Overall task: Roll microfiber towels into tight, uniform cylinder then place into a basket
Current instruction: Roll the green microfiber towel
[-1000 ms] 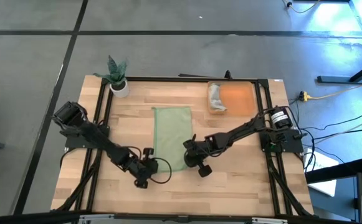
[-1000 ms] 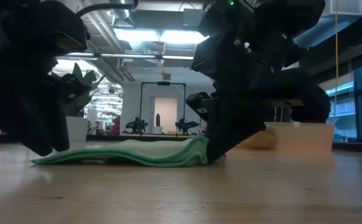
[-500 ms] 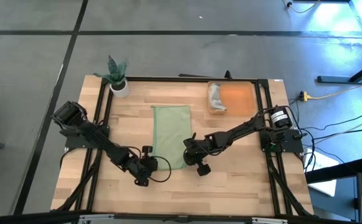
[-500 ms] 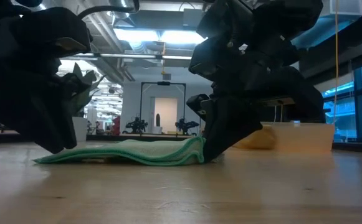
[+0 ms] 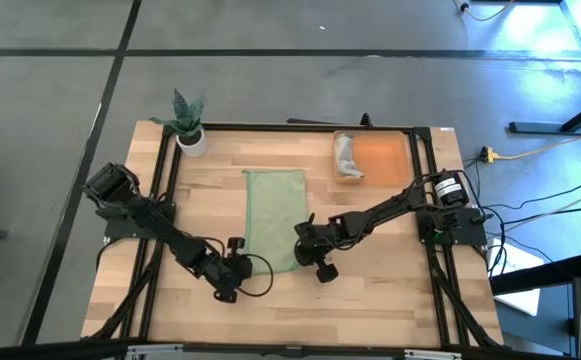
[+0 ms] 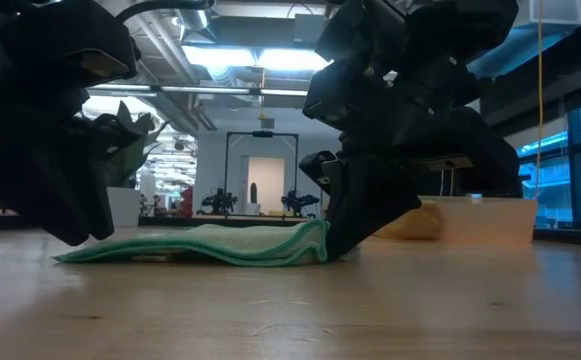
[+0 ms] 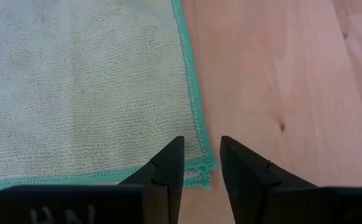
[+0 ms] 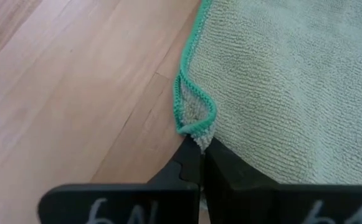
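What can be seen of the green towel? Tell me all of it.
The green towel is a light green, looped microfiber cloth with a brighter green stitched hem. It lies spread flat, lengthwise, near the middle of the wooden table, slightly rumpled in the low view. The right gripper is shut on one near corner, puckering the hem into a small fold. The left gripper, open, straddles the other near corner without pinching it.

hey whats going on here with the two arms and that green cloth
The green towel lies flat on the table, not yet rolled. The right gripper has its jaws shut on one near corner, puckering the hem. The left gripper sits at the other near corner, jaws open around the edge. A grey towel already lies in the orange basket.
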Controlling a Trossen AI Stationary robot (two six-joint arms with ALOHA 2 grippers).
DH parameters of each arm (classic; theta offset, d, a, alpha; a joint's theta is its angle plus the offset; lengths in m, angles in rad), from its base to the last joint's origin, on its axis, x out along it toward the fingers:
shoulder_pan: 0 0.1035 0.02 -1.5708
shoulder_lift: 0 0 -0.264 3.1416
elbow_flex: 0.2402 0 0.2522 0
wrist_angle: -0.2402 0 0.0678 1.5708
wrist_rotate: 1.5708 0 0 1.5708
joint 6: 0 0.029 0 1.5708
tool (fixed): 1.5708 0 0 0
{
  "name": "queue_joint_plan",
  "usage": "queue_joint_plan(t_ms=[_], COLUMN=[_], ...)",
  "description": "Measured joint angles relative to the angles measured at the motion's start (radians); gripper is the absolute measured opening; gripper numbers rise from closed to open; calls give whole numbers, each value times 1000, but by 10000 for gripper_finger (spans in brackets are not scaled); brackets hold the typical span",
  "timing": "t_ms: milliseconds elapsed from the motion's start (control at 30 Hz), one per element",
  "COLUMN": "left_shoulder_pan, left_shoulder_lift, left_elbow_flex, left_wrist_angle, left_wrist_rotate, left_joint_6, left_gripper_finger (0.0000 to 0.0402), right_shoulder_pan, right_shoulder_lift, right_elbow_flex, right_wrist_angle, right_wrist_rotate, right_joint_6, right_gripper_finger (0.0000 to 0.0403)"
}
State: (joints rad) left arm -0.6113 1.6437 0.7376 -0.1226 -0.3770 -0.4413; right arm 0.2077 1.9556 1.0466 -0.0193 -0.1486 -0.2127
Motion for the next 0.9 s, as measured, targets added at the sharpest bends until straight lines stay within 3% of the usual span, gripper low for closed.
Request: queue_joint_plan(t_ms=[467, 767, 900], left_shoulder_pan=[-2, 10, 36], left_shoulder_lift=[76, 77, 59], left_elbow_flex=[3, 3, 3], left_wrist_angle=[14, -3, -10], left_wrist_rotate=[-13, 34, 117], left_joint_6=[-55, -61, -124], left_gripper_finger=[93, 10, 5], right_shoulder_pan=[0, -1, -15], right_shoulder_lift=[0, 0, -1], right_elbow_flex=[0, 1, 2], right_wrist_angle=[0, -1, -13], right_wrist_rotate=[0, 6, -1], right_joint_6=[2, 51, 79], right_gripper_finger=[3, 3, 3])
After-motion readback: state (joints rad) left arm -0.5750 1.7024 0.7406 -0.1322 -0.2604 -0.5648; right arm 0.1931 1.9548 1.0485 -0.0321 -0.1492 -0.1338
